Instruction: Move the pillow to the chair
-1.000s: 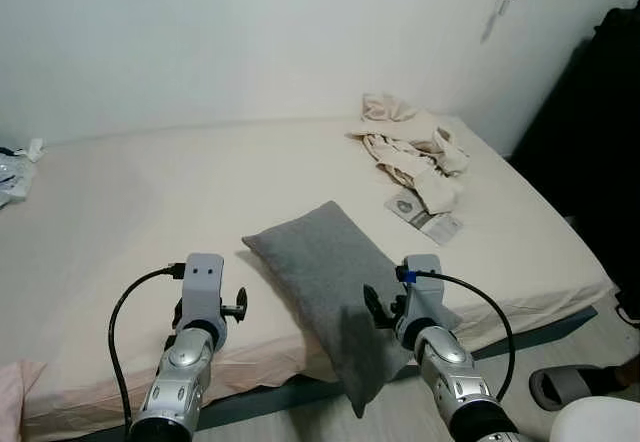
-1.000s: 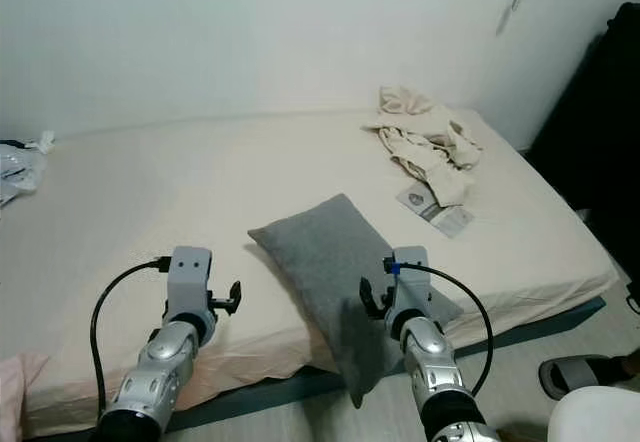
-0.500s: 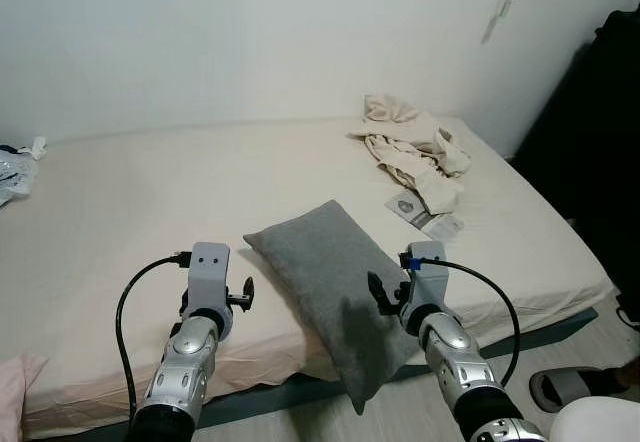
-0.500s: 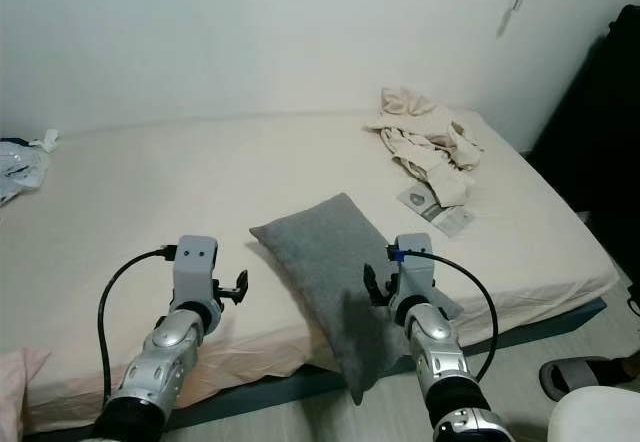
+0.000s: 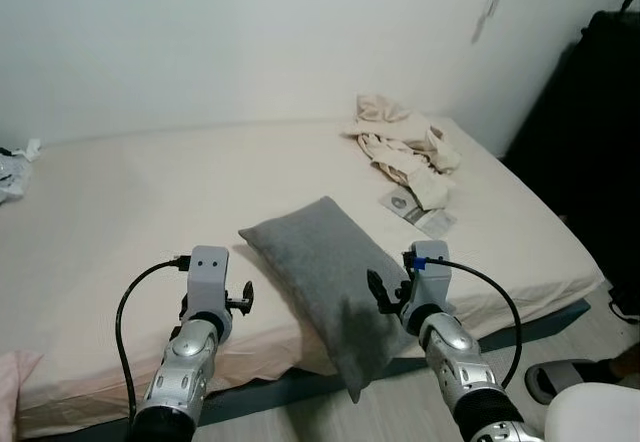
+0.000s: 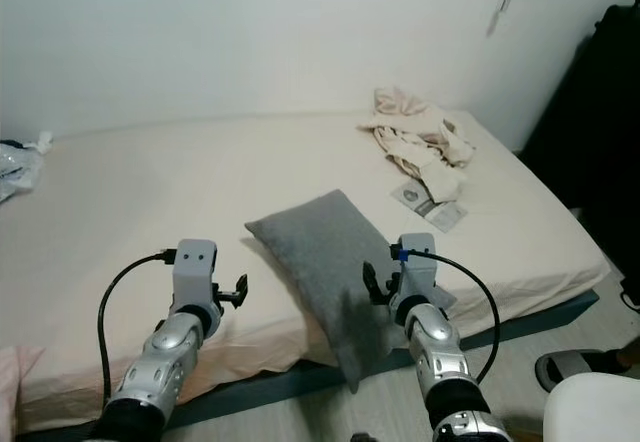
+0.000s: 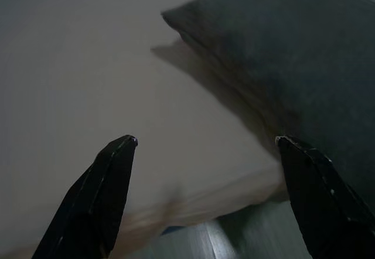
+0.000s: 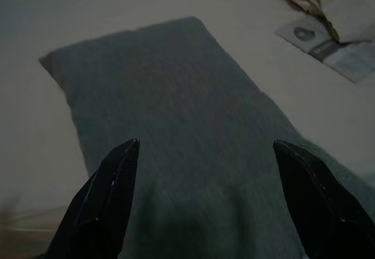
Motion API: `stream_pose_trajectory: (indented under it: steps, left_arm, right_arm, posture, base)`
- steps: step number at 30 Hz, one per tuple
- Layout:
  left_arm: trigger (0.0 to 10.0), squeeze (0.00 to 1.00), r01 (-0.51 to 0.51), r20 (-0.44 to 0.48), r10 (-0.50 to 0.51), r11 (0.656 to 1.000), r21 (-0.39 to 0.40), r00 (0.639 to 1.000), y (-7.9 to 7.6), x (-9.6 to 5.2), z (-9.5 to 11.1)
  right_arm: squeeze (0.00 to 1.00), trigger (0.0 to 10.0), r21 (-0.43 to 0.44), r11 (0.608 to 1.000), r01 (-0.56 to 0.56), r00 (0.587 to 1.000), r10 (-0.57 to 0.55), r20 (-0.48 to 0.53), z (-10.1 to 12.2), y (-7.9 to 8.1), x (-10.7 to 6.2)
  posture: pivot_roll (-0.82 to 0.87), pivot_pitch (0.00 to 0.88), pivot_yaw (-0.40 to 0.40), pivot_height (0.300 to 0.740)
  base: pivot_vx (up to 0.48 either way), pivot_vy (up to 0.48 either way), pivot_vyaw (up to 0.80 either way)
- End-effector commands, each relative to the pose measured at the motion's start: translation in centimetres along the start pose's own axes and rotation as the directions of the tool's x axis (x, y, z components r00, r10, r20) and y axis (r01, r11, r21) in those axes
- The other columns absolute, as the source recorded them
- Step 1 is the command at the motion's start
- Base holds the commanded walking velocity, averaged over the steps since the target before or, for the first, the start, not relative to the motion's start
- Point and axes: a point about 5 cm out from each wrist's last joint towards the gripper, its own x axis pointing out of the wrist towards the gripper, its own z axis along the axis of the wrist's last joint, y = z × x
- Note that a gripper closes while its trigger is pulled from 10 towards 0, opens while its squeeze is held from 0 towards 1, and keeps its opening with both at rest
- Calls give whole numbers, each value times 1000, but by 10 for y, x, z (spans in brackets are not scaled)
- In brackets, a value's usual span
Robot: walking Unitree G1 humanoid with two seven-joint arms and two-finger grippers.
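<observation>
A grey pillow [image 5: 320,272] lies slantwise on the near edge of the bed [image 5: 120,202], one corner hanging over the side toward the floor. My right gripper [image 8: 205,147] hovers open just above the pillow [image 8: 176,112], its two black fingers spread wide over the near half. My left gripper [image 7: 205,145] is open too, held low over the sheet beside the pillow [image 7: 293,54], by its left end. In the eye views both silver arms reach forward, the left wrist [image 5: 208,280] to the pillow's left and the right wrist [image 5: 425,280] at its right edge.
Crumpled beige clothes [image 5: 400,142] and a flat packet [image 5: 418,212] lie on the bed's far right. A dark cabinet [image 5: 590,112] stands at the right. A slipper [image 5: 560,377] lies on the floor near a white rounded object [image 5: 600,417].
The whole picture has shifted a little, so the camera moved. Both arms have reached slightly further forward toward the pillow. The pillow lies where it was.
</observation>
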Motion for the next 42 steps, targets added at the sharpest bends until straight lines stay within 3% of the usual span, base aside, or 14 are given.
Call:
stream_pose_trajectory:
  steps: [1,22,33,37,39,42]
  left_arm:
    - [10000,0,11,-34,-11,1000,1,999,-2,-2,-7]
    - [10000,0,25,-47,-26,1000,-9,999,3,-5,-10]
    - [10000,0,18,-46,-19,1000,-18,999,7,-5,-9]
    - [10000,0,12,-47,-13,1000,-17,999,11,-6,-9]
    - [10000,0,10,-45,-11,1000,-17,999,13,-6,-8]
    - [10000,0,6,-42,-7,1000,-16,999,16,-7,-7]
  right_arm:
    - [0,10000,17,1000,15,999,-15,-30,-9,-1,-3]
    - [0,10000,51,998,28,999,-28,15,-2,-7,-4]
    - [0,10000,72,996,-57,998,56,24,-5,-1,-10]
    - [0,10000,131,983,-125,992,124,19,-19,1,-25]
    - [0,10000,166,979,-118,993,114,31,-21,-3,-32]
    - [0,10000,286,957,-51,998,36,55,-28,-19,-49]
  posture:
    - [-70,90,-49,631]
    - [-66,73,-49,601]
    - [-65,85,-48,601]
    - [-63,94,-50,601]
    - [-63,95,-50,601]
    - [-63,96,-49,601]
  base:
    - [0,0,0]
    - [0,0,0]
    - [0,0,0]
    - [0,0,0]
    - [0,0,0]
    - [0,0,0]
